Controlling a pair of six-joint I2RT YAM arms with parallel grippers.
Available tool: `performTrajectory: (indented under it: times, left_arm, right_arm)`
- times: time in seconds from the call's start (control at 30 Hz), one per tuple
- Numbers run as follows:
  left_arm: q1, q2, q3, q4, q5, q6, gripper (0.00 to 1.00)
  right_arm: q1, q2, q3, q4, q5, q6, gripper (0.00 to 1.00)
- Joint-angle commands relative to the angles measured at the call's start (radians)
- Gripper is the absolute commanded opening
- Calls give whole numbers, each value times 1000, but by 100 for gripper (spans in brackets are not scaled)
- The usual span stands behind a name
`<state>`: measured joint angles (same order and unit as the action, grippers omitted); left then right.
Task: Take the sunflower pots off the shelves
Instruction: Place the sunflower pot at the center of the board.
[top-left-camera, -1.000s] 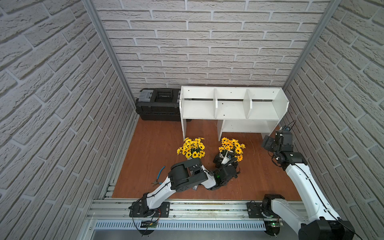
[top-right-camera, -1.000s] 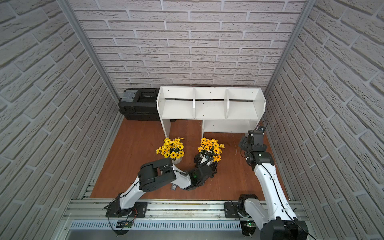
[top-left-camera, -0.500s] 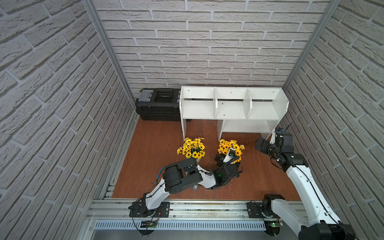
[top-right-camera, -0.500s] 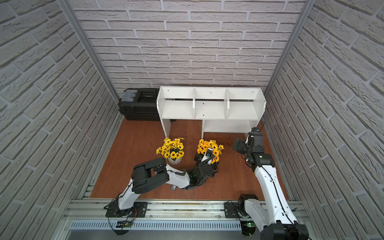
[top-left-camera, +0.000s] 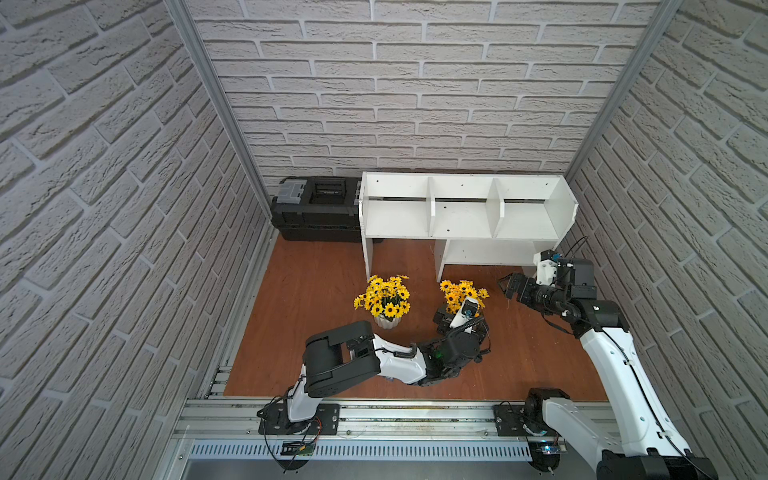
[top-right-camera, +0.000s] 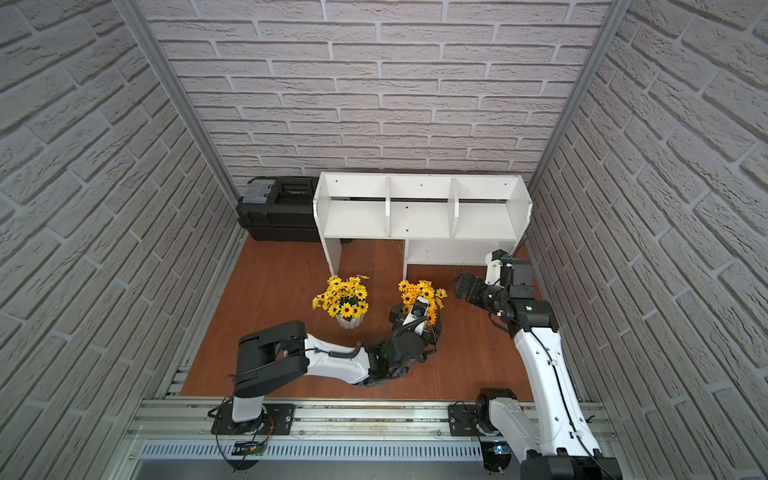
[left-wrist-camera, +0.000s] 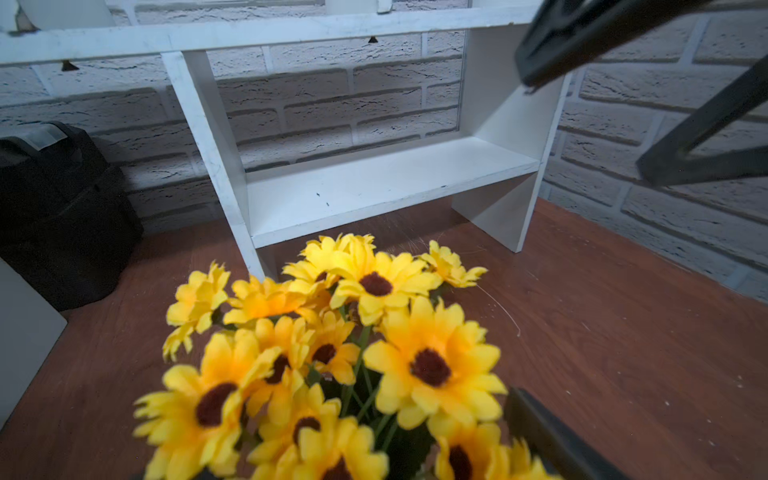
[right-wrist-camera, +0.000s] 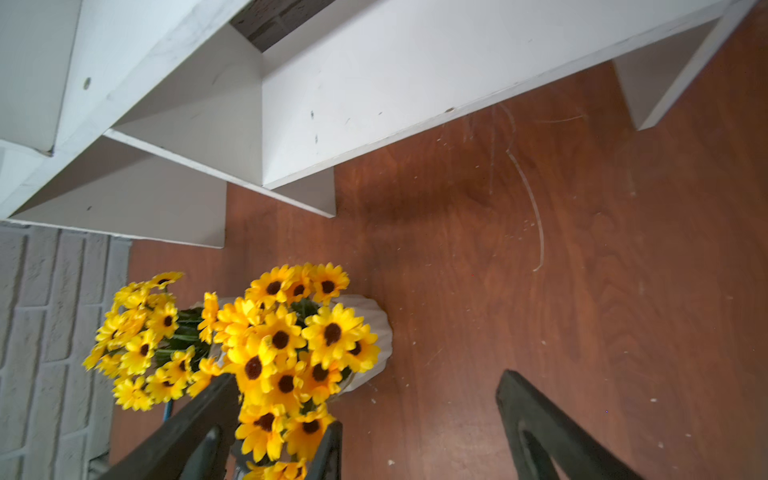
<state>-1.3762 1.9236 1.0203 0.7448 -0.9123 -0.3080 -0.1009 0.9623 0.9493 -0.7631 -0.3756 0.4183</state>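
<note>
Both sunflower pots stand on the brown floor in front of the white shelves (top-left-camera: 465, 216) (top-right-camera: 419, 220). The ribbed pot (top-left-camera: 388, 323) (right-wrist-camera: 376, 328) stands free on the left. The other pot's flowers (top-left-camera: 459, 293) (left-wrist-camera: 374, 332) (right-wrist-camera: 286, 345) rise between the jaws of my left gripper (top-left-camera: 455, 322) (top-right-camera: 411, 320). One of its fingers (left-wrist-camera: 552, 436) shows beside the flowers, set wide. The jaws do not press on the pot. My right gripper (top-left-camera: 505, 289) (right-wrist-camera: 368, 376) hovers open just right of those flowers, holding nothing.
A black toolbox (top-left-camera: 316, 212) sits left of the shelves against the back wall. Brick walls close in both sides. The shelves' lower board (left-wrist-camera: 374, 187) lies bare behind the flowers. Bare floor (top-left-camera: 316, 291) stretches left of the ribbed pot.
My right gripper has moved left towards the flowers between the left jaws and opened wider. The left arm's elbow has drawn back to the left while its gripper stayed at the pot.
</note>
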Motion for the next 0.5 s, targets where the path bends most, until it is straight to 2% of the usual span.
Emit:
performTrajectory:
  times: [0.0, 0.2, 0.33, 0.47]
  left_arm:
    - [-14, -91, -23, -46, -21, -17, 98]
    - [-13, -277, -5, -204, -20, 22, 98]
    - [27, -424, 27, -365, -33, 67, 98]
    - [115, -597, 15, -527, -34, 81, 98]
  right_arm:
    - [-4, 14, -7, -7, -153, 38, 98]
    - [-3, 30, -11, 26, -244, 53, 98]
    - [-3, 27, 33, 0, -205, 18, 98]
    - [-5, 25, 93, -29, -131, -45, 98]
